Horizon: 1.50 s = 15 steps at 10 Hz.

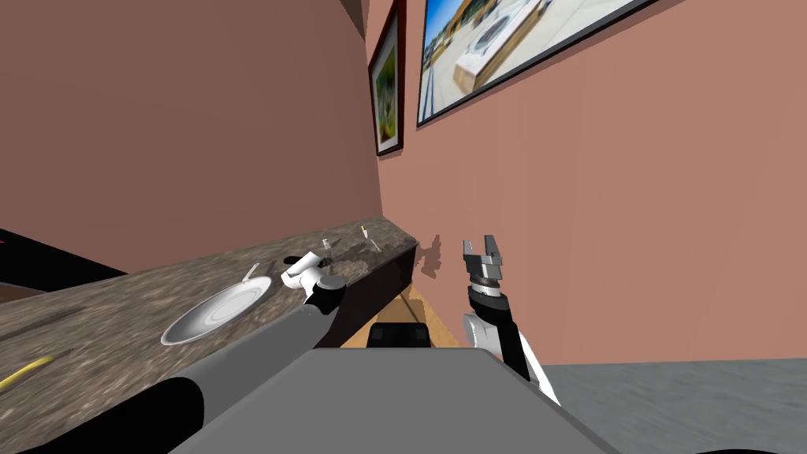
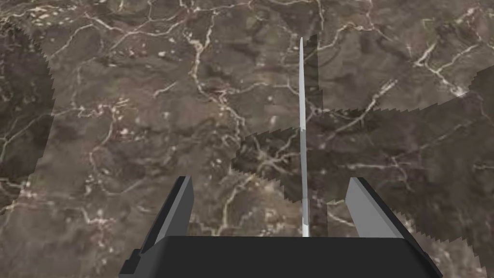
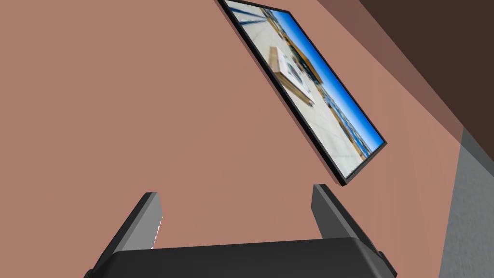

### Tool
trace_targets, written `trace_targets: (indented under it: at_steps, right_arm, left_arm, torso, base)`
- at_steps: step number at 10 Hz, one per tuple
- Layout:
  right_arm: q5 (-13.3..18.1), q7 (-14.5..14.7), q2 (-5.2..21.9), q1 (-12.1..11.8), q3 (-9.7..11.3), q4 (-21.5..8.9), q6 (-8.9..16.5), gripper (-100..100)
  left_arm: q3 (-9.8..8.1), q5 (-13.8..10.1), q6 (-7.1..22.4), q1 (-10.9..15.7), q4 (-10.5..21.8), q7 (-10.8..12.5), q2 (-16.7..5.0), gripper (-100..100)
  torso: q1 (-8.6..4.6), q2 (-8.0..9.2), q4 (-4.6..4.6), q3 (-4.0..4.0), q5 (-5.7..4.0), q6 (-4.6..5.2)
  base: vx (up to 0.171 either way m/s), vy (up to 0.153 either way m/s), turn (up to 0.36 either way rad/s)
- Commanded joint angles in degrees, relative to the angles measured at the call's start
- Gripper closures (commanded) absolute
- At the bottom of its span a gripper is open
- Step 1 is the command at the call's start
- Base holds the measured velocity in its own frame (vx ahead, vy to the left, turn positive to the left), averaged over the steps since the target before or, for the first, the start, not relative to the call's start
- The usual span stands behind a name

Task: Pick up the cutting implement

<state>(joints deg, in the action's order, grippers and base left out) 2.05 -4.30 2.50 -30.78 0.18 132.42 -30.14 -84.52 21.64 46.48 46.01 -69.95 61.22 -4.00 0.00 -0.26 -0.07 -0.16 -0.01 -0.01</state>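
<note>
Left wrist view is showing the left hand hanging over the dark brown marble surface with its fingers apart. The thin, light grey knife is lying on the marble between them, sitting nearer one finger than the other. In the head view this hand is working just beyond the round white plate, towards the far right end of the surface.

The knife is showing as a narrow sliver. Its long axis is running straight away from the hand's dark body, and its tapering end is pointing away from it. The fingers' closing line is therefore crossing the knife, which suits a pinch.

To do this well, I am judging that the hand needs shifting sideways until the knife is centred, then lowering until the fingertips are almost touching the marble, then closing slowly. So thin a thing is likely to slip or tip.

The right hand is hanging raised beside the wall, fingers apart.
</note>
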Motion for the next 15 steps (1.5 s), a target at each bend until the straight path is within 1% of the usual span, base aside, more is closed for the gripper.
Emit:
trace_targets:
  at_steps: [1,2,3,4,5,6,7,8,9,10,11,12,13,14,15]
  right_arm:
    - [0.0,0.0,0.0,0.0,0.0,0.0,0.0,0]
    - [0.0,0.0,0.0,0.0,0.0,0.0,0.0,0]
    - [0.0,0.0,0.0,0.0,0.0,0.0,0.0,0]
    - [0.0,0.0,0.0,0.0,0.0,0.0,0.0,0]
    - [0.0,0.0,0.0,0.0,0.0,0.0,0.0,0]
    - [0.0,0.0,0.0,0.0,0.0,0.0,0.0,0]
    - [0.0,0.0,0.0,0.0,0.0,0.0,0.0,0]
    - [0.0,0.0,0.0,0.0,0.0,0.0,0.0,0]
    - [0.0,0.0,0.0,0.0,0.0,0.0,0.0,0]
    - [0.0,0.0,0.0,0.0,0.0,0.0,0.0,0]
    - [0.0,0.0,0.0,0.0,0.0,0.0,0.0,0]
    - [0.0,0.0,0.0,0.0,0.0,0.0,0.0,0]
    - [0.0,0.0,0.0,0.0,0.0,0.0,0.0,0]
    - [0.0,0.0,0.0,0.0,0.0,0.0,0.0,0]
    - [0.0,0.0,0.0,0.0,0.0,0.0,0.0,0]
  left_arm:
    - [-0.43,-0.1,0.0,0.2,0.1,-1.7,0.0,-100]
    - [-3.18,-0.8,0.0,1.5,0.1,-4.0,-0.2,-100]
    - [-3.26,-0.8,0.0,1.5,0.1,-5.5,-0.2,-100]
    - [-3.26,-0.8,0.0,1.5,0.1,-5.9,-0.2,-100]
    - [-6.01,-1.6,0.0,2.7,0.1,-8.2,-0.4,-100]
    - [-6.09,-1.6,0.0,2.7,0.1,-9.7,-0.4,-100]
    - [-8.54,-2.3,0.0,4.0,0.2,-11.3,-0.6,-100]
    - [-8.92,-2.3,0.0,4.0,0.2,-13.0,-0.6,-100]
    - [-8.92,-2.3,0.0,4.0,0.2,-14.2,-0.6,-100]
    - [-11.64,-3.0,0.0,5.3,0.2,-16.0,-0.7,-100]
    - [-11.75,-3.0,0.0,5.3,0.2,-17.6,-0.7,-100]
    - [-11.75,-3.0,0.0,5.3,0.2,-18.3,-0.7,-100]
    - [-14.5,-3.8,0.0,6.5,0.3,-20.5,-0.9,-100]
    - [-14.58,-3.8,0.0,6.5,0.3,-21.9,-0.9,-100]
    - [-14.58,-3.8,0.0,6.5,0.3,-22.5,-0.9,-100]
  torso:
    - [0.0,0.0,0.0,0.0,0.0,0.0]
    - [0.04,0.08,0.02,0.04,0.01,0.01]
    - [0.02,0.03,0.01,0.02,0.0,-0.03]
    - [-0.01,0.01,0.0,0.0,0.0,0.0]
    - [0.04,0.07,0.01,0.04,0.0,0.01]
    - [0.0,0.04,0.01,0.03,0.0,-0.04]
    - [0.0,0.0,0.0,0.0,0.0,0.01]
    - [-0.04,-0.07,-0.01,-0.04,-0.01,-0.01]
    - [-0.02,-0.07,-0.02,-0.04,-0.01,0.0]
    - [0.05,0.04,0.0,0.02,0.01,0.01]
    - [0.03,0.02,0.01,0.01,0.01,-0.02]
    - [0.0,0.02,0.0,0.01,0.0,0.01]
    - [0.04,0.09,0.02,0.04,0.01,0.02]
    - [0.01,0.02,0.01,0.02,0.0,-0.02]
    - [0.0,0.0,0.0,0.0,0.0,0.01]
  base:
    - [0.026,-0.015,-0.018]
    - [0.049,-0.026,0.127]
    - [0.057,-0.036,0.098]
    - [0.029,-0.018,0.001]
    - [0.045,-0.032,0.159]
    - [0.058,-0.033,0.086]
    - [0.08,-0.043,0.099]
    - [0.072,-0.037,0.089]
    - [0.032,-0.014,0.013]
    - [0.046,-0.026,0.135]
    - [0.05,-0.038,0.093]
    - [0.024,-0.02,-0.003]
    - [0.052,-0.033,0.149]
    - [0.058,-0.037,0.091]
    - [0.028,-0.016,-0.018]
